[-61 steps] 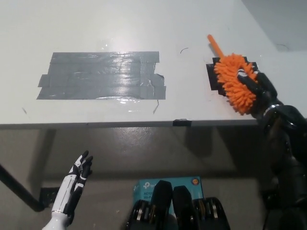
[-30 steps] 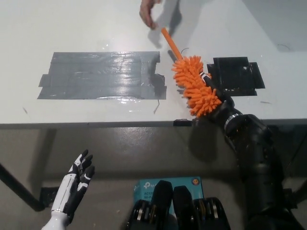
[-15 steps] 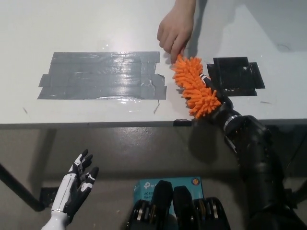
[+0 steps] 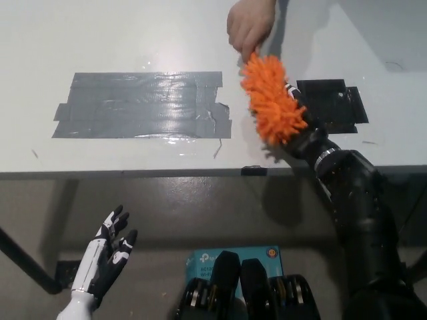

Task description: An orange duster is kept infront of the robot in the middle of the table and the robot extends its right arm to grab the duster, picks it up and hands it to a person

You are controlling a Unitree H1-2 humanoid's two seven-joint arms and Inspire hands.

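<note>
Orange item: duster (image 4: 270,100), held above the white table (image 4: 133,40), over its near right part, between the grey tape patch (image 4: 143,105) and the black patch (image 4: 332,105).
Long axis: runs from lower right to upper left in the head view, fluffy head toward the robot, handle end toward the far side (handle itself hidden under the person's grasp).
Right hand (image 4: 303,137): black, at the lower end of the duster, fingers opening to release it; mostly hidden by the orange pile.
Person's hand (image 4: 250,23): comes in from the far edge, closed on the upper end of the duster, touching it.
Deciding relation: both hands are at opposite ends of one axis; judged, the handover now turns on the black hand letting go.
Left hand (image 4: 107,257): white, resting low beside the table's near edge, fingers spread, holding nothing, well apart from the duster.
</note>
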